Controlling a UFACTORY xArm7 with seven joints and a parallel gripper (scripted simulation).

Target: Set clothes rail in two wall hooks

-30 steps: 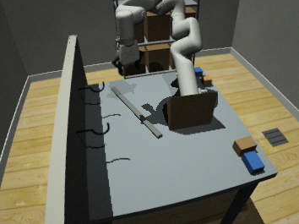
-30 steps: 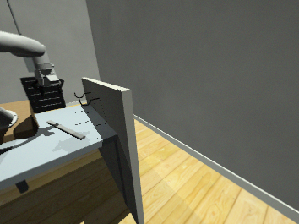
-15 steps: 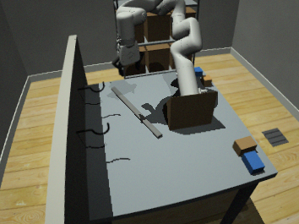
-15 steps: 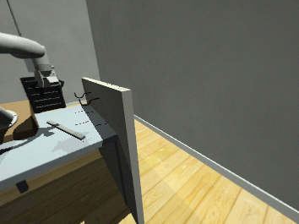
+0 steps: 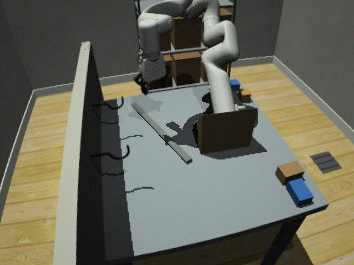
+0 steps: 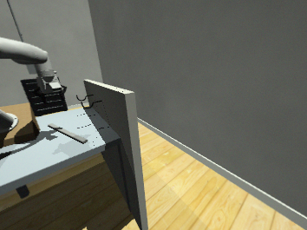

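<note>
The clothes rail [image 5: 161,132] [image 6: 67,133] is a long grey bar lying flat on the grey table [image 5: 220,196] [image 6: 30,157], slanting from the back left toward the middle. Two black wall hooks stick out of the upright wall panel [image 5: 75,146] [image 6: 123,127]: a far hook [image 5: 114,104] [image 6: 82,99] and a near hook [image 5: 116,155]. My gripper [image 5: 142,84] [image 6: 53,86] is open and empty. It hangs well above the table, in from the far edge and nearer the rail's middle than its far end.
A brown box [image 5: 226,131] stands at the arm's base beside the rail. A brown block [image 5: 289,171] and a blue block [image 5: 300,191] lie at the table's front right corner. A shelf unit [image 5: 187,31] stands behind the table.
</note>
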